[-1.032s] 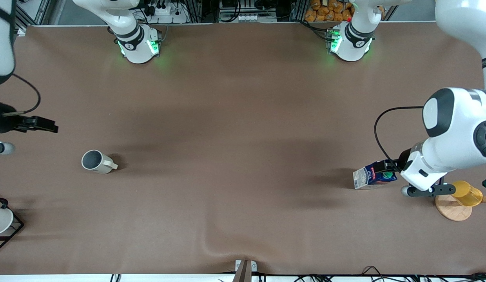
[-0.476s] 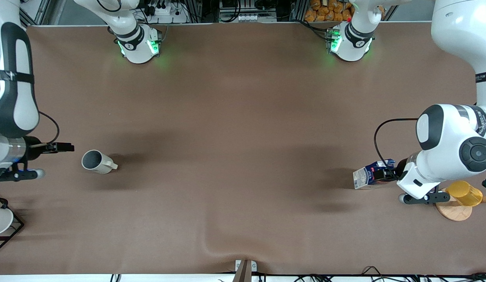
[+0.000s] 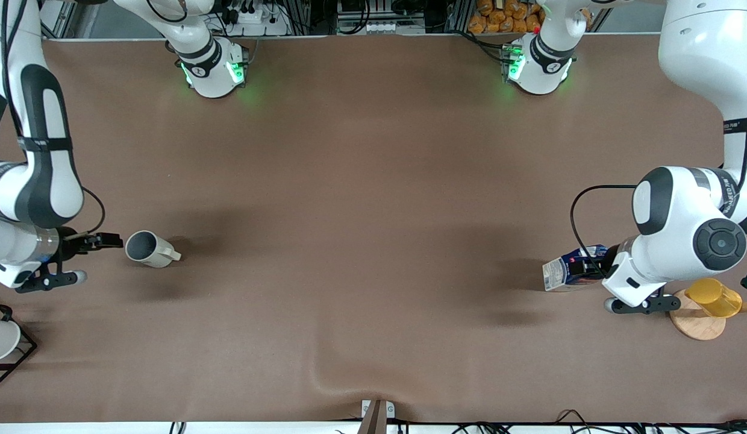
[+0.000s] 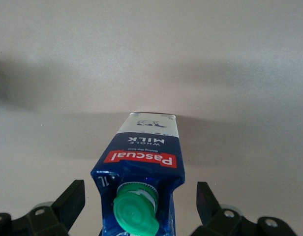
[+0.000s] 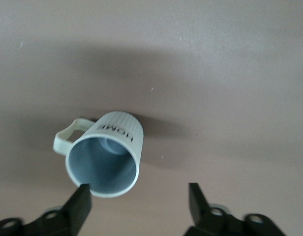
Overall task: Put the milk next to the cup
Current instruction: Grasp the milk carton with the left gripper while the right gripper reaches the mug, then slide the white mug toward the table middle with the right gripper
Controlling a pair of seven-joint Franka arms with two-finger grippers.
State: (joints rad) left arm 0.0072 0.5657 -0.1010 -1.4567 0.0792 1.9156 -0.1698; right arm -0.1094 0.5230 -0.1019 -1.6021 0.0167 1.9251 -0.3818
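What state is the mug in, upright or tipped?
Upright. The cup stands upright on the table, its grey inside facing up toward the open right gripper; the right wrist view looks straight into its mouth.

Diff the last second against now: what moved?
The right gripper swung in from the right arm's table end and now sits beside the cup, fingers open. The left gripper eased down around the milk, fingers open astride it, not yet closed. Cup and milk haven't moved.
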